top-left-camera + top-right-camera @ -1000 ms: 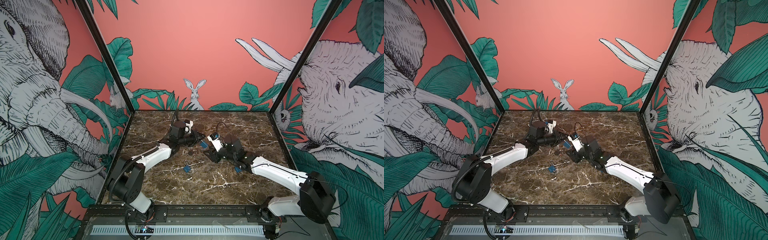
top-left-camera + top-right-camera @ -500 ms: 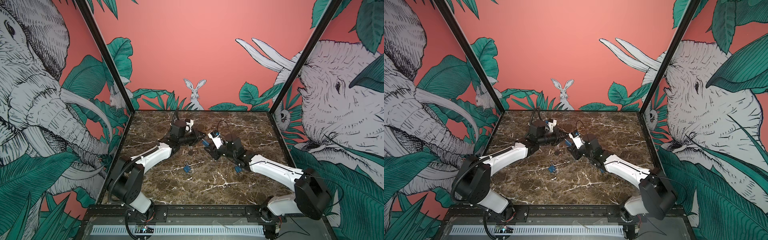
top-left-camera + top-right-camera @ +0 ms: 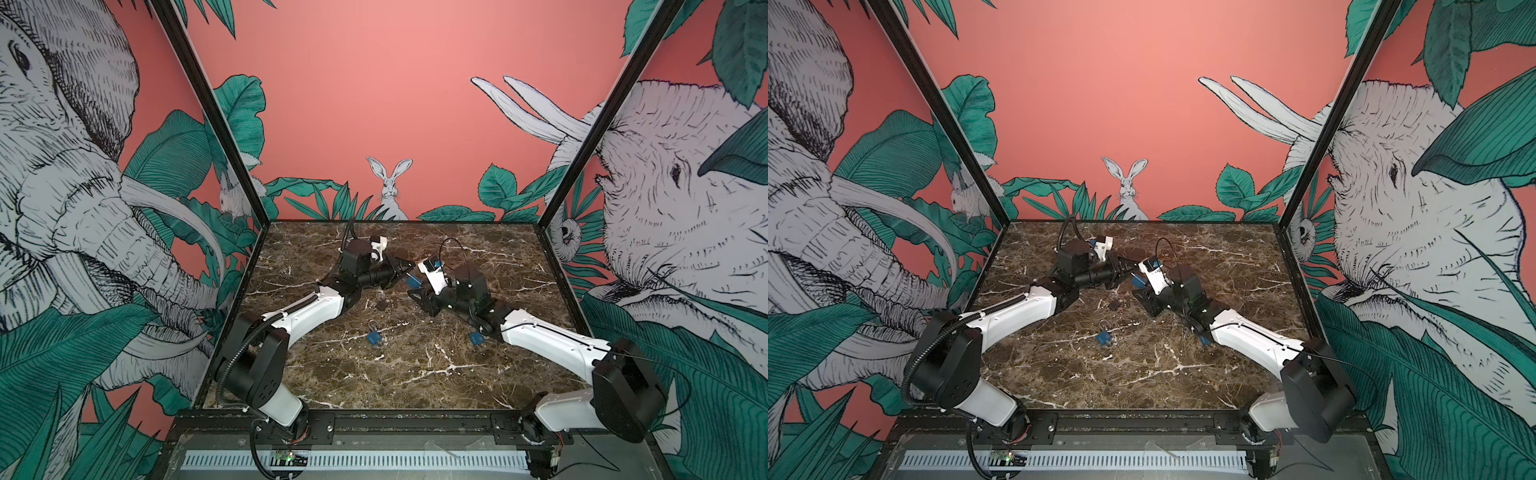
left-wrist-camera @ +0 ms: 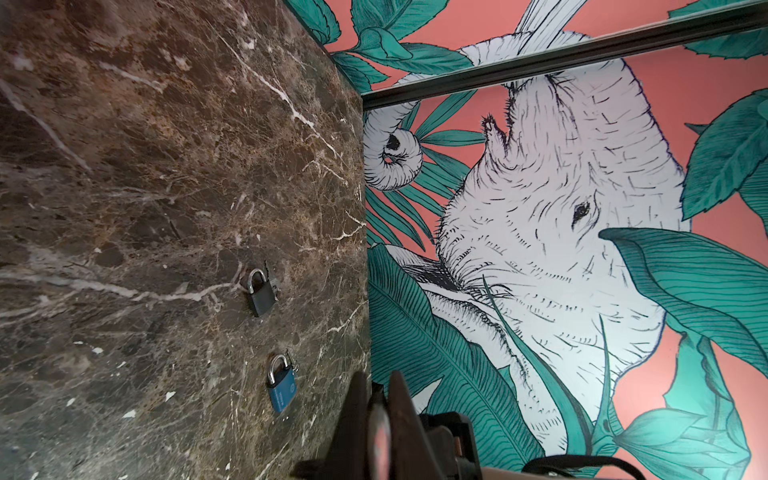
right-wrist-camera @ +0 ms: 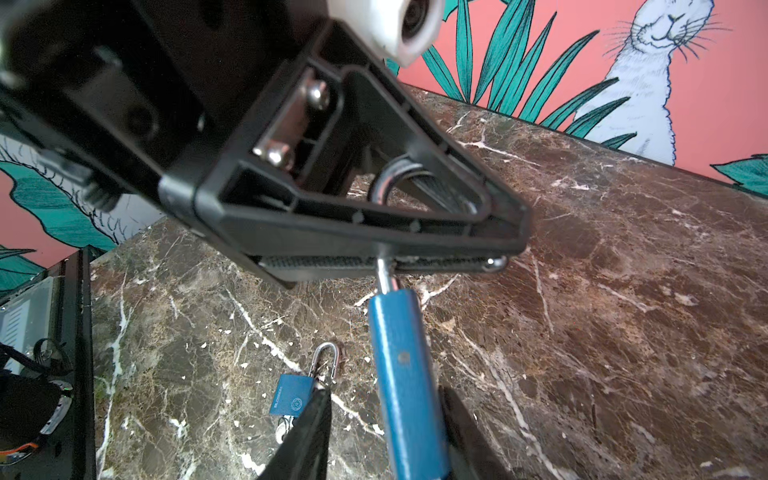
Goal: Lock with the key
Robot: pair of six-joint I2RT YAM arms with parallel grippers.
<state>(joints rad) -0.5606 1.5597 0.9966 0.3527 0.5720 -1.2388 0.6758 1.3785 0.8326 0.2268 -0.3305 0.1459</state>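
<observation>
A blue padlock [image 5: 399,365] hangs by its steel shackle [image 5: 386,274], which my left gripper [image 5: 505,257] is shut on. In both top views that gripper [image 3: 405,268] [image 3: 1129,266] is at mid-table, towards the back. In the left wrist view the fingers [image 4: 399,415] are pressed together. My right gripper [image 5: 386,392] stands open around the padlock's body, one finger close against it and the other a gap away. In a top view it [image 3: 413,289] meets the lock [image 3: 412,281] from the right. No key shows in either gripper.
On the marble table [image 3: 415,374] lie a black padlock [image 3: 381,305] [image 4: 262,293], a blue padlock [image 3: 375,337] [image 4: 281,388] with small keys [image 5: 286,428] beside it, and another blue padlock [image 3: 476,338] under my right forearm. Patterned walls close three sides.
My right gripper has moved a little towards the left gripper and narrowed its jaws around the hanging blue padlock. The left gripper has risen a little, still shut.
</observation>
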